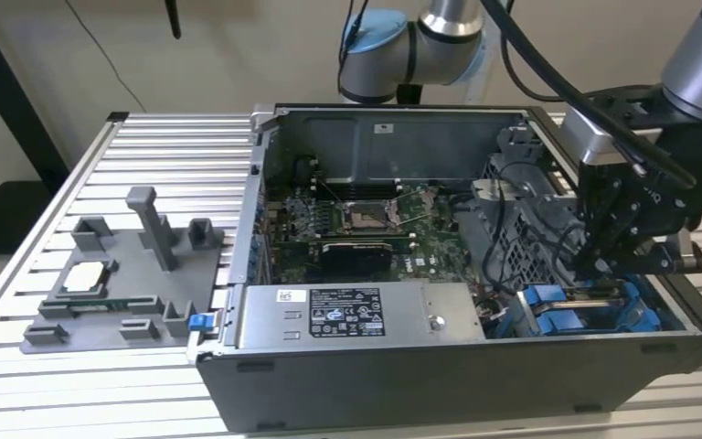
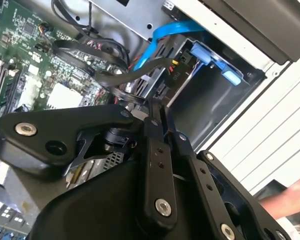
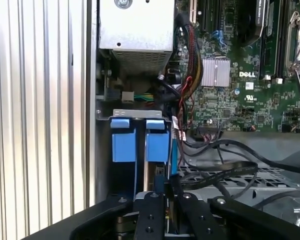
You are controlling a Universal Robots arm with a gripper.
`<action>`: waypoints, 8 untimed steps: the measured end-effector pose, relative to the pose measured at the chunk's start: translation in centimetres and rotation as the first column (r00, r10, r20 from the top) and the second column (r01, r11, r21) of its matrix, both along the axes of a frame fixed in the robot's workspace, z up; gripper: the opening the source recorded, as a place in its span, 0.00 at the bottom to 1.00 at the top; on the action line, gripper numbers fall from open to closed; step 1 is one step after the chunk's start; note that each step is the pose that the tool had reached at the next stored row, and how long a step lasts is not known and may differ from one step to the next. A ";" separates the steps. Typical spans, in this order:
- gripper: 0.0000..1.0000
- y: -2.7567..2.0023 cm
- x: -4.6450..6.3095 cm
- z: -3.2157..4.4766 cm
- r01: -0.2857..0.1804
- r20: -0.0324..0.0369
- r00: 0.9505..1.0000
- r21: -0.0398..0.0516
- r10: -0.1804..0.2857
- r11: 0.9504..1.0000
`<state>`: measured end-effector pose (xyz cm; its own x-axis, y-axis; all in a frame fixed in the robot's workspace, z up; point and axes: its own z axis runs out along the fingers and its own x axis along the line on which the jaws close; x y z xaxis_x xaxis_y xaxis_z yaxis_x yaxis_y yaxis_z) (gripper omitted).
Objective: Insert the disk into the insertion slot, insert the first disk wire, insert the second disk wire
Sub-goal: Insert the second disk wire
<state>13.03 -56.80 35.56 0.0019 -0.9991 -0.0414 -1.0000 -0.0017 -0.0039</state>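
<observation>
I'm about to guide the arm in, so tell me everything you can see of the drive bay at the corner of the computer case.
The drive bay is a dark grey metal pocket in the case corner, beside the power supply box. Two bright blue plastic tabs sit side by side at its mouth under a silver metal lip. A blue cable and black cables run close by. The gripper hangs right over it; whether anything sits inside the bay cannot be told.

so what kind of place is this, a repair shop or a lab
Probably a robotics lab bench rather than a repair shop: an open computer case sits on a slatted aluminium table, a grey fixture holds loose parts beside it, and the arm's gripper reaches into the case.
</observation>
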 end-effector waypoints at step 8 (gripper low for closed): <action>0.00 -0.34 0.6 -0.40 -0.001 0.000 1.000 0.000 0.001 1.000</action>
<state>13.59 -57.14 35.16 0.0032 -0.9991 -0.0415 -1.0000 -0.0030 -0.0039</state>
